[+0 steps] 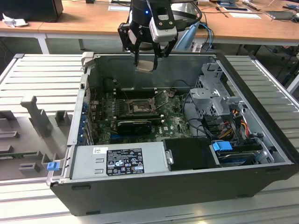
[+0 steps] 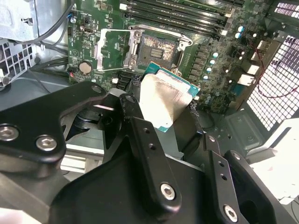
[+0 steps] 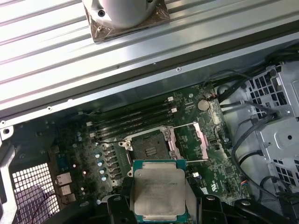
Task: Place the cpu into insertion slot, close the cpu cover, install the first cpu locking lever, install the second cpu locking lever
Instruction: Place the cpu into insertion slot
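My gripper (image 1: 146, 61) hangs above the far wall of the open computer case (image 1: 177, 191), shut on the cpu (image 1: 146, 65). The cpu is a thin square chip with a silvery top and green edge, held flat between the black fingers in both wrist views (image 2: 164, 100) (image 3: 159, 189). Below it, on the green motherboard (image 1: 175, 122), lies the insertion slot (image 1: 138, 108) (image 2: 157, 48) (image 3: 150, 148), its dark centre uncovered. The cpu cover (image 2: 111, 49) (image 3: 188, 139) stands flipped open beside the slot. Thin wire locking levers (image 3: 194, 161) stick out, released, at the slot's sides.
A black card (image 1: 134, 125) lies just in front of the slot and long memory slots (image 3: 133, 119) behind it. A grey power supply (image 1: 119, 161) fills the near side of the case. A metal drive cage (image 1: 212, 93) and cables (image 1: 229, 126) sit at the exterior view's right.
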`<act>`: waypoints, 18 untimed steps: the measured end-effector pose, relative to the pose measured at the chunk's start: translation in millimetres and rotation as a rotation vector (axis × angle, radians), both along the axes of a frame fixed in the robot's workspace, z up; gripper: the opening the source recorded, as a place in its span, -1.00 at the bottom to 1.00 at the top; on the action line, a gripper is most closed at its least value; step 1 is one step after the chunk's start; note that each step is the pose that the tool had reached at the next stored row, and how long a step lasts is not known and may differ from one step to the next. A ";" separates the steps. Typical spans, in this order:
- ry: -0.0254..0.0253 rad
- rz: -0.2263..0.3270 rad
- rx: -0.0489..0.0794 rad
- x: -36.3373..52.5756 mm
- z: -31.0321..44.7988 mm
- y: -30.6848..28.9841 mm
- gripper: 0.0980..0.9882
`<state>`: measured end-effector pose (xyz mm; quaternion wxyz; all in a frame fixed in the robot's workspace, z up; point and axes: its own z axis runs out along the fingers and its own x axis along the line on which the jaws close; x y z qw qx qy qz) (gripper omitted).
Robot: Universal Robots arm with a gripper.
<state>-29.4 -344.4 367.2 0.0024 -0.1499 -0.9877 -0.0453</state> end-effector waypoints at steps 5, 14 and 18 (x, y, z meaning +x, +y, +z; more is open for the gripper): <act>-0.0001 -0.006 0.000 0.0 0.0 0.0 -0.04; 0.0000 -0.023 0.000 0.0 0.0 0.0 -0.04; -0.0001 -0.031 0.000 0.0 0.0 0.0 -0.04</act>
